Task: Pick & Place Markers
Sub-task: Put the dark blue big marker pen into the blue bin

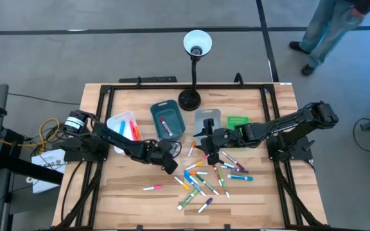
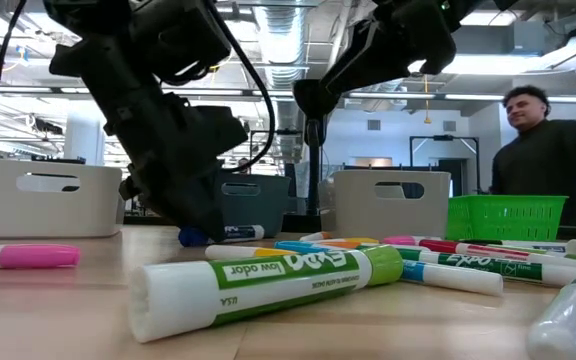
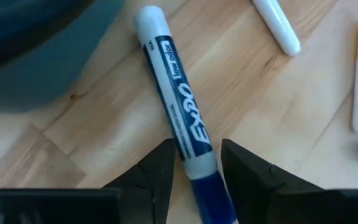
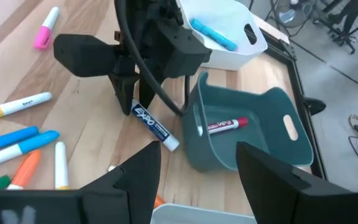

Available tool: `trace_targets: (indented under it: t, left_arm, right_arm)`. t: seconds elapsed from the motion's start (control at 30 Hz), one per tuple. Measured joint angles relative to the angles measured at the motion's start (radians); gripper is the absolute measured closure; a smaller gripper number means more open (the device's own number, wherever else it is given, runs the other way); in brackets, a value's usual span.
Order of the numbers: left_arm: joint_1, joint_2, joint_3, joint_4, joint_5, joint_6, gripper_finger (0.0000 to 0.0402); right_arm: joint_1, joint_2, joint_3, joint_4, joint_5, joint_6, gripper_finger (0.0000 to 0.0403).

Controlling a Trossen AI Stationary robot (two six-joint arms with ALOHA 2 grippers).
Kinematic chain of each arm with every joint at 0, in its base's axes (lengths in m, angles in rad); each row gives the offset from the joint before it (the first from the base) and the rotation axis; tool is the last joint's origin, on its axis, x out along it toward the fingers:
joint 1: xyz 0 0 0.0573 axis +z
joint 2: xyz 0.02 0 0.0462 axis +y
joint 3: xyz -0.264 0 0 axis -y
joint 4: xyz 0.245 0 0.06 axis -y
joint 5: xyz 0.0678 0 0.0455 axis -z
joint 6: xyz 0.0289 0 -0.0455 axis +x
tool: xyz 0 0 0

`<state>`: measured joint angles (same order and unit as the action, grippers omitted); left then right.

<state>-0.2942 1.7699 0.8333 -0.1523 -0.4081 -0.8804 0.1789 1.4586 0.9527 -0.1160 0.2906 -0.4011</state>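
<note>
The left tool point(image 3: 194, 163) stood spread astride the blue marker point(image 3: 178, 117), fingers either side of its barrel near the cap end and not yet pinching. The marker lay flat on the surface point(image 1: 127, 192), just beside the teal bin point(image 4: 253, 134), leaving little room on that side. The right tool point(image 4: 197, 165) hovered spread and empty. Loose markers point(image 1: 207, 179) crowded the middle.

Capped markers point(image 1: 205, 179) lie flat, scattered across the wooden tabletop point(image 1: 127, 199); a blue-capped marker point(image 3: 178, 118) lies apart from them.
</note>
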Motion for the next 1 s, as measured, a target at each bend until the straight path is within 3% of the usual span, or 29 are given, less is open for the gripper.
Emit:
trace_targets:
  t: [0.13, 0.3, 0.47, 0.8, 1.0]
  left_arm:
    - [0.0, 0.021, 0.003, 0.006, -0.026, 0.001, 0.0287]
    - [-0.002, -0.002, 0.0, 0.003, -0.031, 0.001, 0.0341]
    - [-0.008, -0.095, -0.001, 0.004, -0.091, 0.034, 0.0342]
    - [0.003, -0.338, -0.001, -0.004, -0.266, 0.276, 0.034]
    - [0.102, -0.377, -0.001, -0.039, -0.256, 0.395, 0.0338]
  right_arm:
    - [-0.007, 0.0, 0.0, 0.014, -0.001, 0.0, 0.0202]
    - [-0.012, 0.0, 0.0, 0.018, -0.051, 0.0, 0.0202]
    - [-0.016, 0.0, 0.0, 0.025, -0.133, 0.001, 0.0202]
    - [-0.018, 0.0, 0.0, 0.02, -0.133, 0.052, 0.0202]
    - [-0.018, 0.0, 0.0, 0.02, -0.134, 0.121, 0.0202]
